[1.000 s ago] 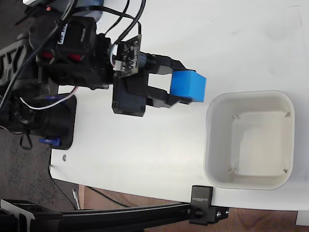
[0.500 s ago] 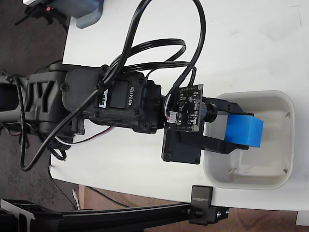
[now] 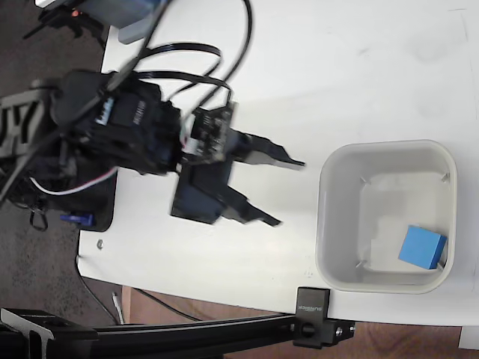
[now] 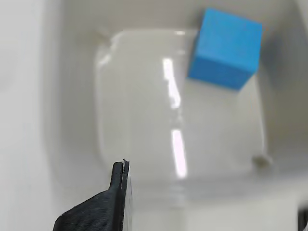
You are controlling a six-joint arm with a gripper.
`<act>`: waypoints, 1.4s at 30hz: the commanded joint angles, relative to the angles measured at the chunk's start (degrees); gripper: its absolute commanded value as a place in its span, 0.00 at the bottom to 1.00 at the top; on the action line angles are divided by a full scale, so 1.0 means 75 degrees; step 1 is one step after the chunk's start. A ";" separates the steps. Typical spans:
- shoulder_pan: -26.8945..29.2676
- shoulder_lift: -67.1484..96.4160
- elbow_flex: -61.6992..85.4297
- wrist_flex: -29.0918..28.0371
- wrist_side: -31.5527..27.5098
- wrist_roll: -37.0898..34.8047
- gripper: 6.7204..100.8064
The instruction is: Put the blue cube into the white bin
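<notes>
The blue cube (image 3: 423,247) lies on the floor of the white bin (image 3: 323,224), in its lower right corner in the fixed view, apart from the gripper. My gripper (image 3: 290,192) hovers over the table just left of the bin, open, with nothing between its black fingers. In the wrist view the blue cube (image 4: 225,48) rests in the upper right corner of the bin (image 4: 72,106). One black fingertip (image 4: 118,180) shows at the bottom of that view, in front of the bin's near wall.
A black clamp (image 3: 314,318) sits on the table's lower edge below the bin. A grey-blue object (image 3: 138,22) lies at the top left. The arm's black base (image 3: 93,198) and looping cables (image 3: 194,52) fill the left side.
The gripper opened and let go of the blue cube, which now lies in the bin. The arm drew back to the left, off the bin.
</notes>
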 commanded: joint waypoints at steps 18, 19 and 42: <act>-0.1957 1.1215 0.9516 0.0176 0.1160 0.0340 0.99; -0.1922 1.1215 0.9551 0.0164 0.1066 0.0316 0.99; 0.0094 1.1215 0.9867 0.0152 -0.1359 -0.0105 0.99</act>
